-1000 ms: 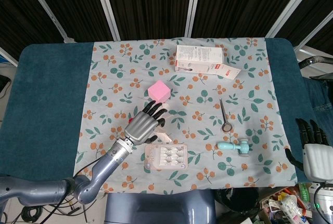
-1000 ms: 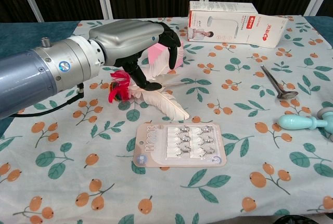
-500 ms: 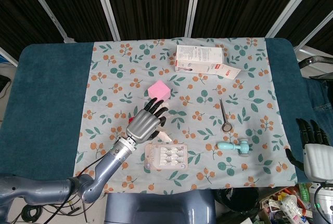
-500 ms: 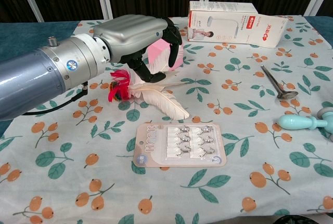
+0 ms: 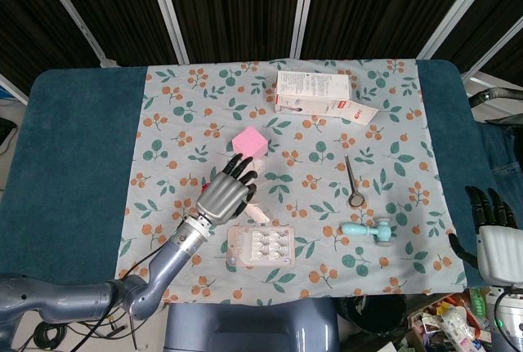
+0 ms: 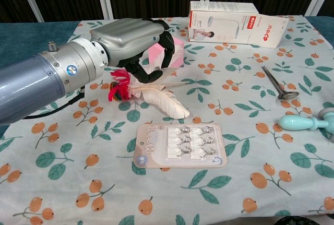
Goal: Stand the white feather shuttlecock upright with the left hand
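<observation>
The white feather shuttlecock (image 6: 163,101) lies on its side on the floral cloth. Its red tuft (image 6: 119,86) points left and its white feathers point right. In the head view only a white sliver of the shuttlecock (image 5: 259,214) shows past my left hand (image 5: 224,193). My left hand (image 6: 133,41) hovers right over the tuft end, palm down, fingers spread and curled toward the feathers, closing on one of them. My right hand (image 5: 490,236) hangs off the table's right edge, fingers apart and empty.
A pink cube (image 6: 173,52) stands just behind my left hand. A card of hooks (image 6: 180,147) lies just in front of the shuttlecock. A white box (image 6: 236,22) lies at the back. A metal spoon (image 6: 277,84) and a teal tool (image 6: 301,123) lie to the right.
My left hand has drifted slightly left and down, settling over the red tuft end. The shuttlecock still lies flat. The right hand has not moved.
</observation>
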Action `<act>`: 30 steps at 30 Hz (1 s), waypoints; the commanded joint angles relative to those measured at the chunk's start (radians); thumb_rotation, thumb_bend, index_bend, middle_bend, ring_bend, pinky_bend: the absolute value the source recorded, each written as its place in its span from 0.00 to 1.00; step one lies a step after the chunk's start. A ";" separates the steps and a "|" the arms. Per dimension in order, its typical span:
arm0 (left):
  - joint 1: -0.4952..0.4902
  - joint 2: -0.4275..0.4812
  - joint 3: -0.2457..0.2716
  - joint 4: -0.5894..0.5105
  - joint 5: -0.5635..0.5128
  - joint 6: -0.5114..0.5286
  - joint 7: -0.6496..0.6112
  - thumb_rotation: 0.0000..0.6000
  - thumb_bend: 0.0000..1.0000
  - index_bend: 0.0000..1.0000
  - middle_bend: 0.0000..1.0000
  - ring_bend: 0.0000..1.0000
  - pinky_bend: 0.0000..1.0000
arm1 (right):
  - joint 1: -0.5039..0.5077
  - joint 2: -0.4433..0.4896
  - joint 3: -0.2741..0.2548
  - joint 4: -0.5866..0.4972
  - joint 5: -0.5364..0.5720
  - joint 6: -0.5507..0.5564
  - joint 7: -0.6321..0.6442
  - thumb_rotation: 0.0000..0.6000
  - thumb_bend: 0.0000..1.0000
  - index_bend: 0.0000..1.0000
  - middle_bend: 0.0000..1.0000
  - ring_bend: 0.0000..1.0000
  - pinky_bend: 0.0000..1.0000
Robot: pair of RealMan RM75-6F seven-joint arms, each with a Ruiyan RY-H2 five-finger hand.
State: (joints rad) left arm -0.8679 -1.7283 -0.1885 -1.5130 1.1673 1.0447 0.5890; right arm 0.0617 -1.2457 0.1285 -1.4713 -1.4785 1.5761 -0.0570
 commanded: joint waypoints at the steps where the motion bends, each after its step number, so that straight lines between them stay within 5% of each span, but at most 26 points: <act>1: -0.001 0.000 0.002 0.003 0.000 0.001 0.009 1.00 0.50 0.58 0.27 0.00 0.00 | 0.000 0.000 0.001 0.000 0.000 0.000 0.001 1.00 0.20 0.00 0.08 0.03 0.14; 15: 0.006 0.016 -0.009 -0.018 -0.001 0.022 0.010 1.00 0.53 0.59 0.27 0.00 0.00 | -0.001 0.001 0.001 0.000 -0.004 0.006 0.007 1.00 0.19 0.00 0.08 0.03 0.14; 30: 0.082 0.185 0.013 -0.132 0.055 0.087 -0.067 1.00 0.53 0.59 0.27 0.00 0.00 | -0.001 -0.001 0.000 -0.003 -0.007 0.008 -0.003 1.00 0.19 0.00 0.08 0.03 0.14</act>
State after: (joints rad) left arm -0.7997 -1.5628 -0.1833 -1.6318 1.2120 1.1203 0.5359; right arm 0.0611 -1.2469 0.1285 -1.4745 -1.4857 1.5845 -0.0595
